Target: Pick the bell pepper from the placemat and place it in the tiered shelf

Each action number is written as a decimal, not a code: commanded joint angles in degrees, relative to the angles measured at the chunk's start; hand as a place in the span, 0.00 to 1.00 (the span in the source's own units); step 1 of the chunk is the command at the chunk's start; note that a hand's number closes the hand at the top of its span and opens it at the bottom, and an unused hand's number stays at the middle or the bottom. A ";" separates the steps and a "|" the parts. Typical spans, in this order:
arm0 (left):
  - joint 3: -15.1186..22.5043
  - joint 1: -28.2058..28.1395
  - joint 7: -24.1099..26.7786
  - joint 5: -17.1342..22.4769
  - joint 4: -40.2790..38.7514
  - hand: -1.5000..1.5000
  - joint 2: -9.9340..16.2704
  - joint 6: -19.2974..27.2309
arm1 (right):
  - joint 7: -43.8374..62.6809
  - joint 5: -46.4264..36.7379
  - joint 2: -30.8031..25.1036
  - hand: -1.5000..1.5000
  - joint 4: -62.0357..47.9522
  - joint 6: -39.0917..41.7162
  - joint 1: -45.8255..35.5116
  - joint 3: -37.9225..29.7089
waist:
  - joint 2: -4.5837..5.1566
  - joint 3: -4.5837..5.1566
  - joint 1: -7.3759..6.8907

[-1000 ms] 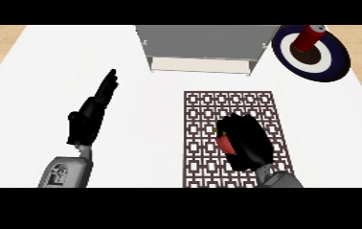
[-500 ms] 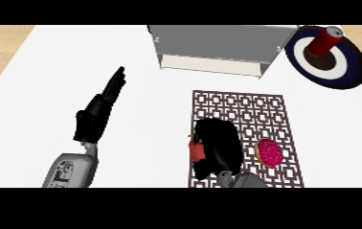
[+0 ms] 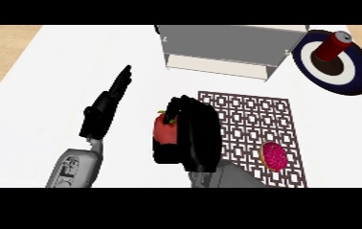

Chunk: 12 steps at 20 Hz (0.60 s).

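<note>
My right hand (image 3: 192, 136) is curled round the red bell pepper (image 3: 165, 129), which shows at the hand's left side with a bit of green stem. Hand and pepper sit at the left edge of the patterned placemat (image 3: 256, 122), over the white counter. The grey tiered shelf (image 3: 228, 48) stands at the back, its open front facing me, beyond the placemat. My left hand (image 3: 106, 108) rests open at the left with straight fingers pointing away from me.
A pink frosted donut (image 3: 274, 156) lies on the placemat's near right part. At the back right a dark blue and white plate (image 3: 317, 67) carries a red can (image 3: 332, 46). The counter's wooden edge shows at the far left.
My right hand with the pepper has moved left, from over the placemat to its left edge. The donut it hid a second ago is uncovered. The view has shifted; the left hand keeps its pose.
</note>
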State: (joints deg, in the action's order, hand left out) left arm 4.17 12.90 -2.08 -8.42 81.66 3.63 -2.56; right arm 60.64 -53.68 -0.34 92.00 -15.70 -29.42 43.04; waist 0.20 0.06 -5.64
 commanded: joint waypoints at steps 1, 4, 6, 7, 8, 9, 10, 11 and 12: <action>-0.15 -0.30 0.59 -0.09 -0.61 0.50 0.12 0.02 | 12.91 -0.82 0.32 1.00 -0.38 -7.59 -10.36 0.92 | -0.31 0.16 -0.22; 0.03 0.37 0.95 -0.46 -1.99 0.50 -0.79 0.76 | 17.42 -1.94 0.32 1.00 -2.02 -8.13 -14.65 1.77 | -0.32 0.21 0.83; -0.29 -0.26 0.77 -0.87 -1.41 0.50 -0.54 1.49 | 19.69 -4.76 0.31 1.00 -3.67 -4.70 -19.19 -1.17 | -0.79 0.28 1.01; -0.38 0.61 -0.25 -0.38 -1.49 0.50 -0.03 0.44 | 21.44 -5.63 0.31 1.00 -3.26 -3.45 -20.61 -0.90 | -1.05 0.28 1.62; -0.35 -0.75 1.57 -0.35 -1.88 0.50 0.23 0.17 | 21.90 -6.27 0.31 1.00 -4.64 -3.04 -23.13 -1.62 | -0.92 0.33 1.06; -0.39 -0.04 -0.28 -0.28 -1.36 0.50 -0.17 0.54 | 23.16 -6.78 0.31 1.00 -4.72 -2.08 -25.04 -2.47 | -1.11 0.27 1.41; -0.81 0.59 -0.32 -0.20 -1.68 0.50 0.02 0.61 | 23.95 -7.37 0.30 1.00 -5.37 -1.77 -27.18 -3.01 | -0.99 0.25 1.74; -1.19 0.21 -1.14 0.03 -0.76 0.50 0.11 0.88 | 24.44 -8.21 0.30 1.00 -5.76 -1.25 -27.42 -3.97 | -1.19 0.20 2.02; -1.10 0.89 -0.39 -0.43 -1.71 0.50 -0.20 1.36 | 24.47 -8.46 0.30 1.00 -5.66 -0.16 -30.76 -5.50 | -1.12 0.24 2.39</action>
State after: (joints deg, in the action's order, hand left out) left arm 3.56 13.13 -2.23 -8.76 80.35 3.50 -1.75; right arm 69.78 -59.99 -0.81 87.25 -16.70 -52.28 39.92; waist -0.75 0.29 -4.08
